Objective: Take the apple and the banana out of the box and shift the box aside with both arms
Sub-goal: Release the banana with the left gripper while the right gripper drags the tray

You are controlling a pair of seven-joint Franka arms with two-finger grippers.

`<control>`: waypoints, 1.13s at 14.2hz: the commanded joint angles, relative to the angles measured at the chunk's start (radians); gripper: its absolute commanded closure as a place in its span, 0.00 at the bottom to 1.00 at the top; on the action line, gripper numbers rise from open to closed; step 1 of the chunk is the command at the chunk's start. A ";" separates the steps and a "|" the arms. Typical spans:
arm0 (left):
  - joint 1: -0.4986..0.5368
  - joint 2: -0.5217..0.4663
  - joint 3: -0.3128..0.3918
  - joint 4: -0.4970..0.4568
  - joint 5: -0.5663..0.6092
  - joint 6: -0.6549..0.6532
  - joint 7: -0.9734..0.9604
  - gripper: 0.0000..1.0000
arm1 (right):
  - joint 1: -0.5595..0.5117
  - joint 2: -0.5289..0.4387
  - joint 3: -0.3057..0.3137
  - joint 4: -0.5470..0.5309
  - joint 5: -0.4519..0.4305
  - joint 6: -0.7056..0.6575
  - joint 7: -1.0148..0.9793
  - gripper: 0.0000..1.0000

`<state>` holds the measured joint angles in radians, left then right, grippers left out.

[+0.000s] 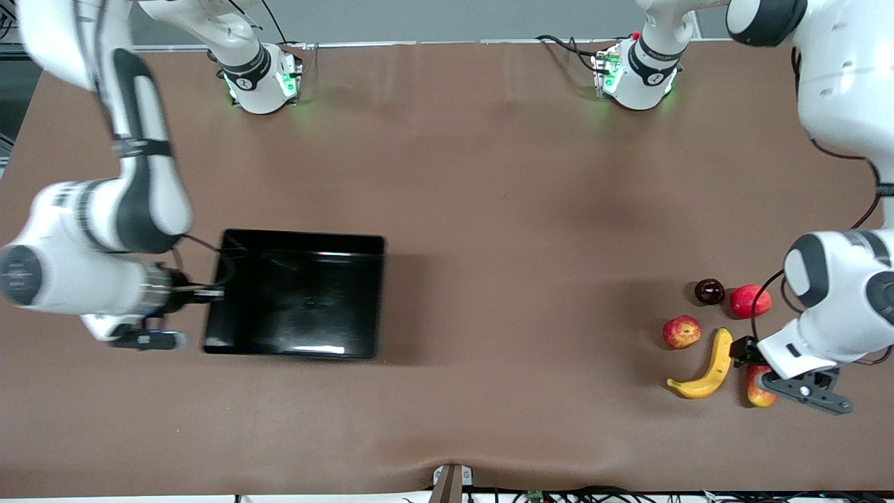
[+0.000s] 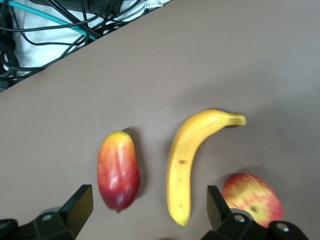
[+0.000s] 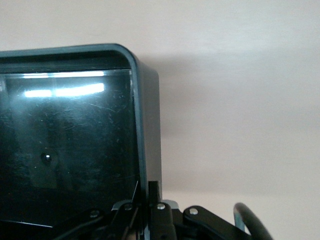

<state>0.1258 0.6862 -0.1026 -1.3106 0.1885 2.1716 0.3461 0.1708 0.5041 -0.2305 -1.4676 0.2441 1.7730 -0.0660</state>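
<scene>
The black box (image 1: 300, 293) lies toward the right arm's end of the table. My right gripper (image 1: 213, 295) is shut on its end wall; in the right wrist view the fingers (image 3: 153, 192) pinch the box's rim (image 3: 142, 125). At the left arm's end, my left gripper (image 1: 751, 360) hangs open just above the fruits. The yellow banana (image 1: 709, 367) lies beside it, with the red apple (image 1: 682, 331) farther from the front camera. In the left wrist view the gripper (image 2: 148, 205) holds nothing; the banana's (image 2: 192, 160) end lies between its fingers and the apple (image 2: 252, 200) just outside one.
A red-yellow mango (image 2: 118, 170) lies beside the banana, partly under the left hand (image 1: 760, 396). A dark maroon fruit (image 1: 709, 291) and another red fruit (image 1: 751, 300) sit farther from the front camera. Cables (image 2: 60, 30) hang off the table edge near the fruits.
</scene>
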 commanded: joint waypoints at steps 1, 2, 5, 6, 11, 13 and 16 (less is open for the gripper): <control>-0.002 -0.108 -0.019 -0.032 -0.012 -0.114 -0.056 0.00 | -0.120 -0.039 0.016 -0.057 -0.031 -0.015 -0.108 1.00; 0.000 -0.141 -0.037 -0.033 -0.014 -0.160 -0.088 0.00 | -0.161 -0.036 0.016 -0.063 -0.038 -0.014 -0.159 1.00; 0.006 -0.230 -0.049 -0.033 -0.059 -0.265 -0.153 0.00 | -0.270 -0.027 0.016 -0.085 -0.052 0.000 -0.317 1.00; 0.006 -0.256 -0.049 -0.033 -0.088 -0.288 -0.171 0.00 | -0.293 -0.026 0.016 -0.114 -0.052 0.043 -0.357 1.00; 0.000 -0.364 -0.068 -0.030 -0.156 -0.398 -0.311 0.00 | -0.359 -0.013 0.017 -0.289 -0.052 0.258 -0.472 1.00; 0.002 -0.385 -0.074 -0.030 -0.176 -0.421 -0.323 0.00 | -0.370 -0.004 0.017 -0.324 -0.051 0.302 -0.482 1.00; -0.003 -0.421 -0.078 -0.030 -0.175 -0.458 -0.406 0.00 | -0.376 0.016 0.019 -0.326 -0.049 0.307 -0.480 0.45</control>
<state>0.1234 0.3091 -0.1818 -1.3136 0.0320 1.7386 -0.0161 -0.1823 0.5354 -0.2341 -1.7853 0.1958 2.0829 -0.5339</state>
